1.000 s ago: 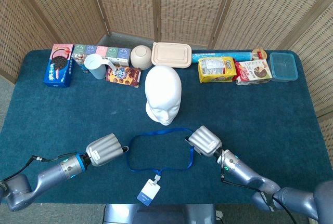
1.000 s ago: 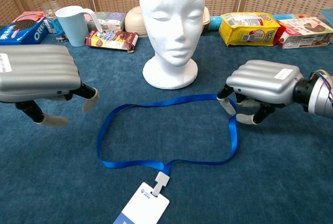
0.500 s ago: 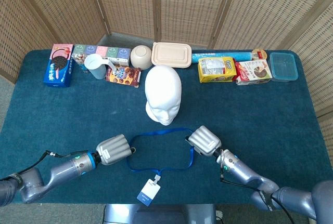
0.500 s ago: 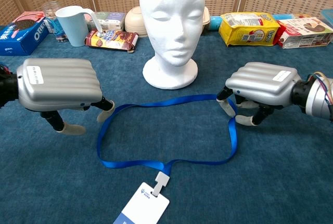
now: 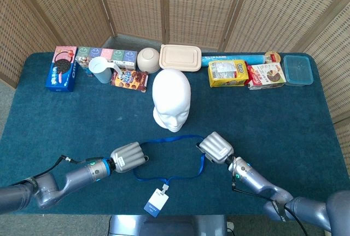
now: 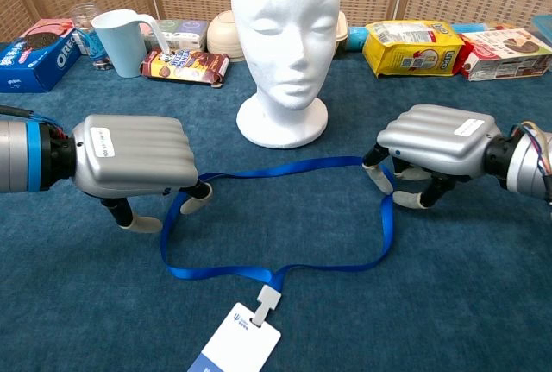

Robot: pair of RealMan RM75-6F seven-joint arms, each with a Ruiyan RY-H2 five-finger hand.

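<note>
Our right hand (image 6: pixel 427 152) pinches the blue lanyard (image 6: pixel 285 217) beside the foam head (image 6: pixel 285 44); our left hand (image 6: pixel 138 160), holding nothing, fingers apart, touches its loop.

Bright, even daylight throughout, soft and diffuse. Faint shadows only, tucked close under the foam head (image 6: pixel 285 44) and both hands. Mild sheen on the silver hand backs, strongest toward 12 o'clock. Sharp focus in both views; slight wide-angle stretch toward 3 and 9 o'clock in the chest view.
</note>
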